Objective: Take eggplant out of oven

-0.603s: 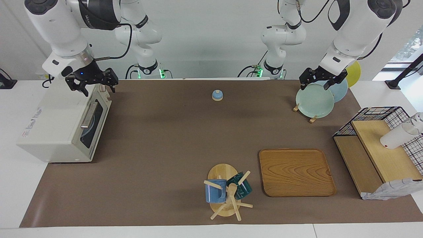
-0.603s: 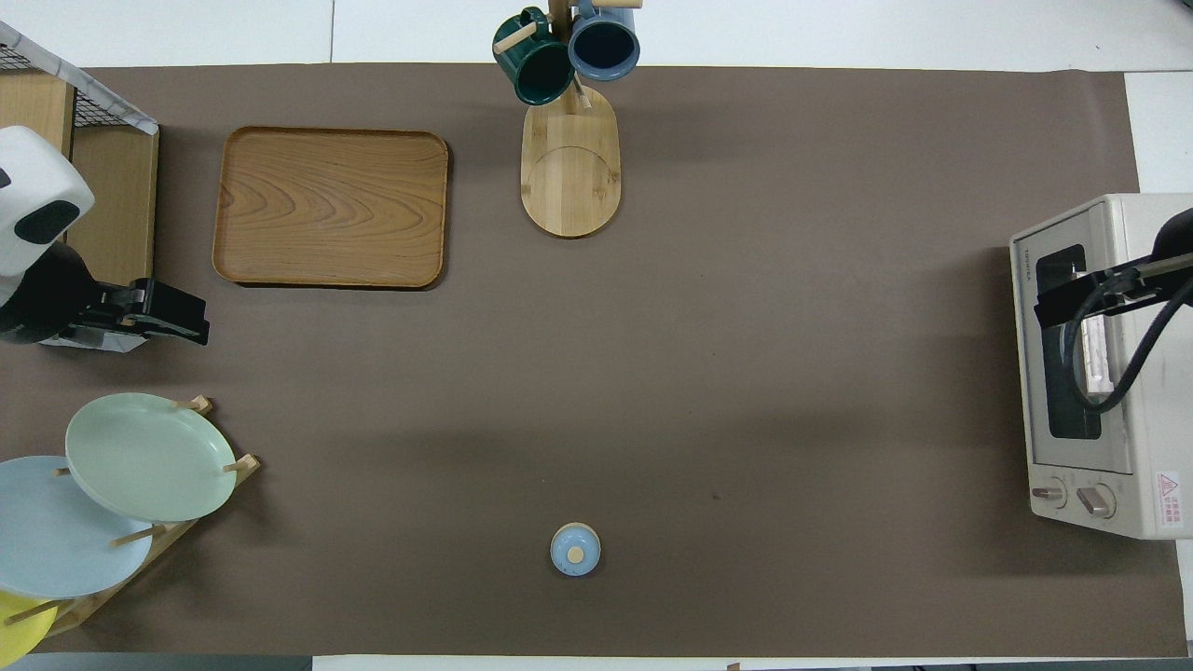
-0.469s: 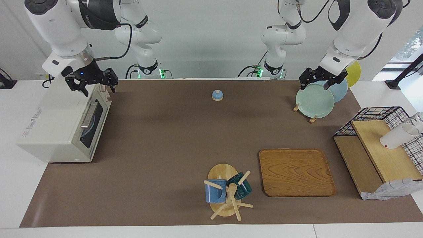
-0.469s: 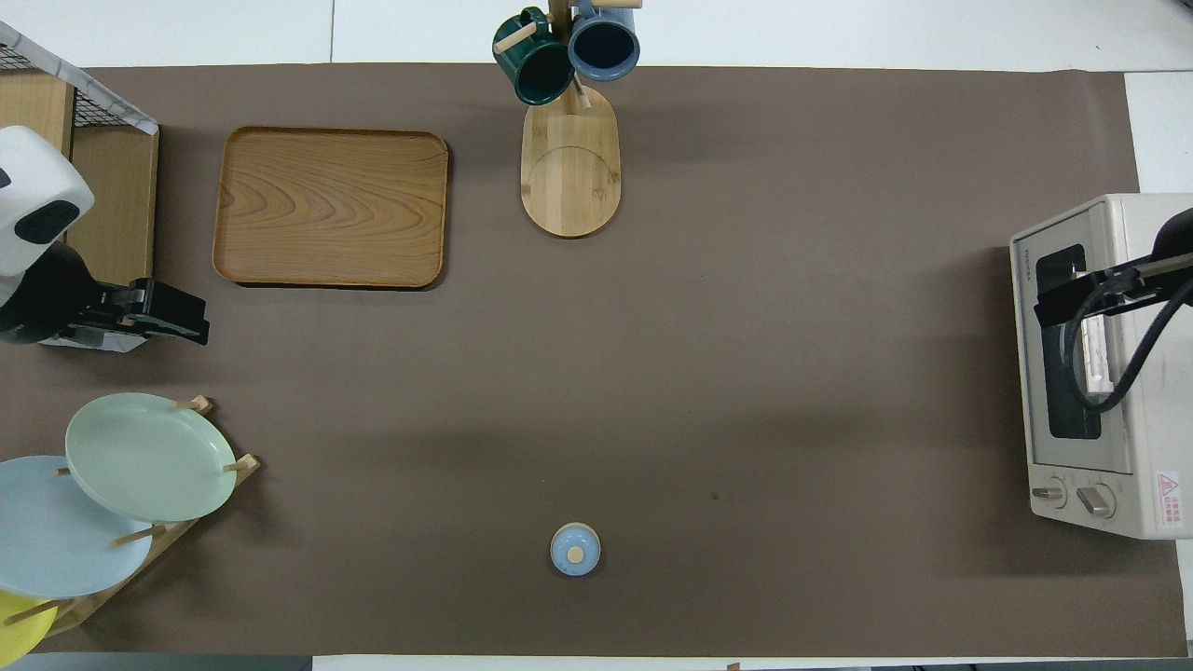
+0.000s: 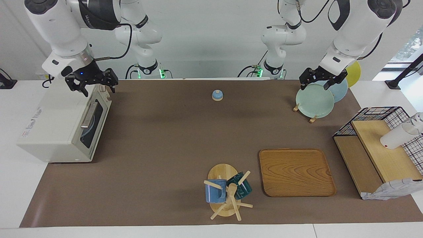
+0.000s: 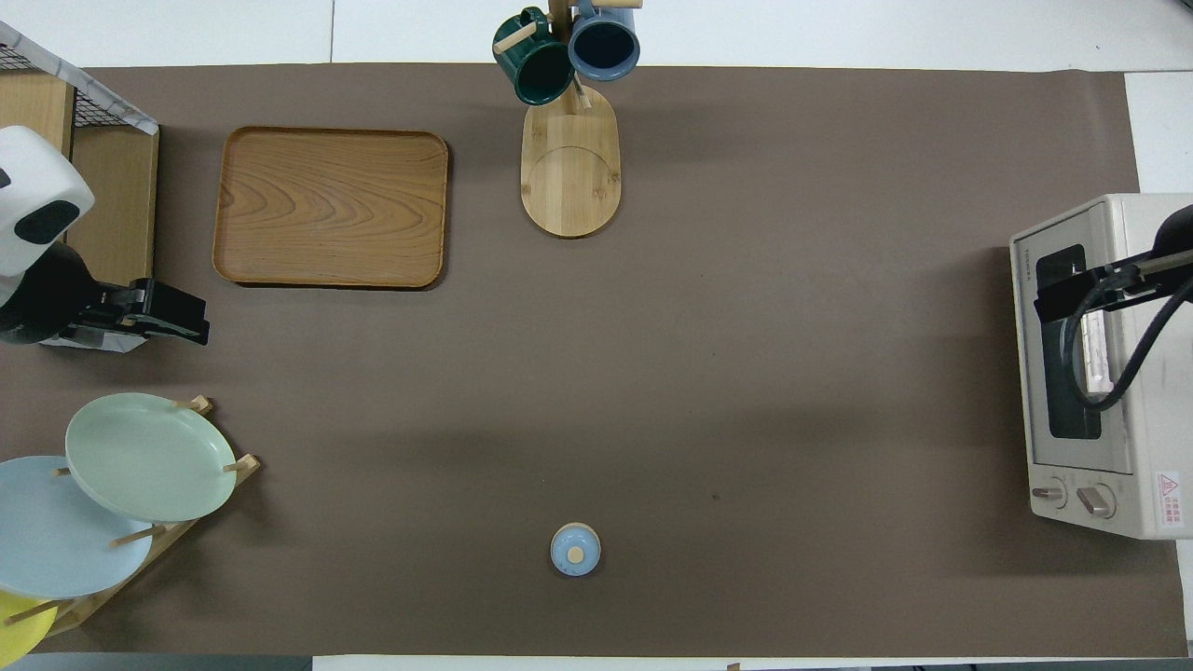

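Note:
The off-white oven (image 5: 56, 122) stands at the right arm's end of the table, its dark glass door shut and the bar handle (image 5: 88, 115) up against it. It also shows in the overhead view (image 6: 1118, 373). The eggplant is hidden; only a pale blue curve shows through the glass. My right gripper (image 5: 97, 88) is open and empty, up over the oven's top front edge at the corner nearer the robots; in the overhead view (image 6: 1049, 303) it covers the door. My left gripper (image 5: 314, 86) is open and empty, waiting over the plate rack.
A plate rack with a green plate (image 5: 314, 100) stands near the left arm. A wooden tray (image 5: 296, 172), a mug tree (image 5: 228, 193), a small blue lidded pot (image 5: 217, 95) and a black wire-and-wood rack (image 5: 376, 148) are on the brown mat.

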Motion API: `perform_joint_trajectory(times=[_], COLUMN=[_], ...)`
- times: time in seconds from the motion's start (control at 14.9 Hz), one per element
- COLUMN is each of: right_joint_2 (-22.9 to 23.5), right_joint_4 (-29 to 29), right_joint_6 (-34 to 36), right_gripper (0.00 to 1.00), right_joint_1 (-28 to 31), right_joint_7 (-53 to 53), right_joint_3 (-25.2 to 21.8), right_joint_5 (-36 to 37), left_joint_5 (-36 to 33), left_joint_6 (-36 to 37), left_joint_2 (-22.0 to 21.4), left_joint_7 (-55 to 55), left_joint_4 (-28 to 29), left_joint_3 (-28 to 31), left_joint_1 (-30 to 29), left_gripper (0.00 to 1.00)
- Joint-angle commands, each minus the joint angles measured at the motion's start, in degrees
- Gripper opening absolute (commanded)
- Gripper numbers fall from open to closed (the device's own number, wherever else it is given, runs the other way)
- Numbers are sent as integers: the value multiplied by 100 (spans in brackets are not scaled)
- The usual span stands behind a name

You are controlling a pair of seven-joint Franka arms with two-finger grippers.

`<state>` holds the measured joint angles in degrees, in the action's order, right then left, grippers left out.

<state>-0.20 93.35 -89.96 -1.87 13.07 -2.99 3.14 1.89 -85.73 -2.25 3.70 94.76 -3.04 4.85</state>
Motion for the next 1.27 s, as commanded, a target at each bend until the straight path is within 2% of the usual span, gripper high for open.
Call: perform_joint_trajectory(times=[0.0, 0.07, 0.13, 0.4, 0.54, 0.67, 1.21], right_joint_2=[-182, -191, -208, -410, -411, -411, -393], right_joint_4=[359, 394, 482, 1114, 1386, 1738, 2354], right_joint_6=[-408, -460, -469, -978, -1180, -1558, -2043], right_gripper=[49, 8, 0, 0, 0, 0, 0], right_joint_1=[11, 28, 29, 142, 212, 519, 811], right_joint_7=[248, 275, 275, 257, 196, 205, 196], right_joint_3=[-8, -8, -8, -43, -43, -43, -43], right_joint_5=[-113, -103, -86, 10, 414, 503, 600], left_joint_5=[-110, -110, -110, -110, -110, -110, -110], left_joint_6=[21, 21, 21, 21, 13, 21, 21], left_joint_2=[-109, -109, -109, -109, -109, -109, -109], left_joint_7=[-1, -1, -1, -1, 25, 17, 8], left_joint_4=[77, 77, 77, 77, 68, 68, 69], left_joint_3=[-13, -13, -13, -13, -22, -13, -13], left_joint_1=[-28, -28, -28, -28, -19, -1, -28], left_gripper=[100, 100, 100, 100, 100, 100, 100])
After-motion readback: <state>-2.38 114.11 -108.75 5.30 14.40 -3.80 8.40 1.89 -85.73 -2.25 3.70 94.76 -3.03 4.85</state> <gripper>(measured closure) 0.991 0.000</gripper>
